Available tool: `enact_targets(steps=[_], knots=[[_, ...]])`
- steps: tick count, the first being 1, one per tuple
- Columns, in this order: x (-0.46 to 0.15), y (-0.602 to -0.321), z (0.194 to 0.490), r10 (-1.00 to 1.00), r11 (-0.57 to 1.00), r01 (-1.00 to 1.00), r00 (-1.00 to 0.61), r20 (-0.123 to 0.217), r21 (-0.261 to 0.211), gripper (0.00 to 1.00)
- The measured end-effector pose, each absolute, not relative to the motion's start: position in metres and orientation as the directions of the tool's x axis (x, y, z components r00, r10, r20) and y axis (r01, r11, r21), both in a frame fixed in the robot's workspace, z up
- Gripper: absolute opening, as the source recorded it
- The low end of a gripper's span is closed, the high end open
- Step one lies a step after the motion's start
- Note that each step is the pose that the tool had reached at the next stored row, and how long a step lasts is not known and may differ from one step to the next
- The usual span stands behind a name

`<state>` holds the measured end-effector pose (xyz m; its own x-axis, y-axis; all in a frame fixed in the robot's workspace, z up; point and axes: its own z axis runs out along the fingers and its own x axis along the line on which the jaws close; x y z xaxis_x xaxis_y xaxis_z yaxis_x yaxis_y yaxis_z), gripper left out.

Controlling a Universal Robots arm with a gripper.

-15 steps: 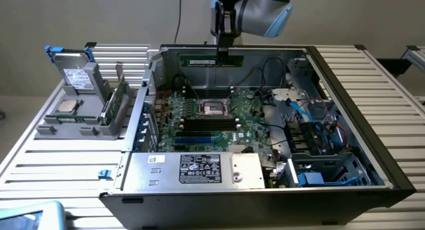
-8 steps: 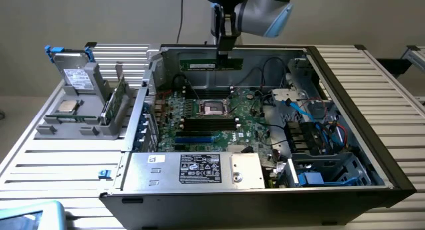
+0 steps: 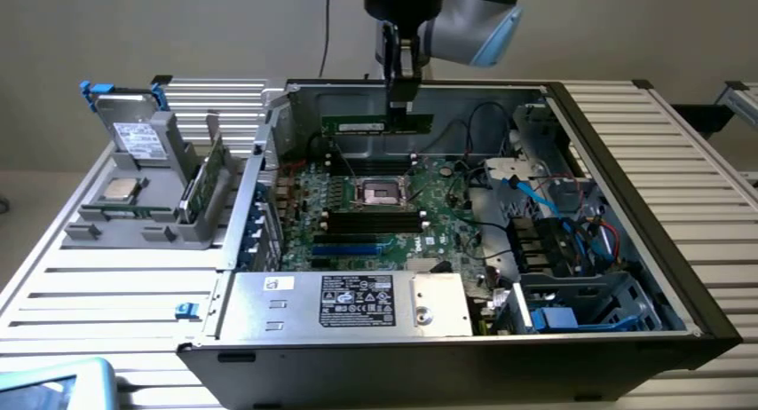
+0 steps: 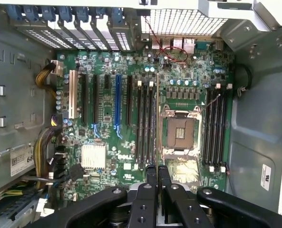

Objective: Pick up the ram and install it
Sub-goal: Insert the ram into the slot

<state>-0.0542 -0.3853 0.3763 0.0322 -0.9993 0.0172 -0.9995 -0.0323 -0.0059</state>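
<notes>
**Hand pinching ram over the open case**

The hand [image 3: 403, 110] is hanging over the far part of the case [image 3: 474, 366]. Its dark fingers are pressing together on the ram [image 3: 361, 124] and pinching its top edge. The ram, a thin, long green stick, is riding level inside the case, raised above the motherboard [image 3: 450, 188] and apart from it. In the wrist view the ram [image 4: 157, 123] is showing edge-on as a thin line. There it is lying between a bank of black memory slots [image 4: 145, 123] and the square metal-framed CPU socket [image 4: 181, 133].

The case is an open dark metal box lying on its side on the slatted white bench [image 3: 106, 286]. It is holding:
- the green motherboard
- a silver finned heatsink [image 4: 93, 156]
- blue cables [image 3: 533, 197]
- a bare-metal box with a black label [image 3: 343, 303], along the near wall

Outside the case, on the exterior view's left, a grey holder [image 3: 154, 224] is standing on the bench. It is carrying:
- a grey drive with a white label [image 3: 140, 139], leaning upright
- a square silver processor chip [image 3: 121, 190], lying flat
- another green board stick [image 3: 201, 184], standing on edge
</notes>
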Motion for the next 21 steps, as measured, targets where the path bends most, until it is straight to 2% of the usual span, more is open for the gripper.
enact_targets(steps=[21], knots=[[-0.054, -0.391, 0.338, -1.000, -0.007, -1.000, 0.007, 0.017, -0.006, 0.13]])
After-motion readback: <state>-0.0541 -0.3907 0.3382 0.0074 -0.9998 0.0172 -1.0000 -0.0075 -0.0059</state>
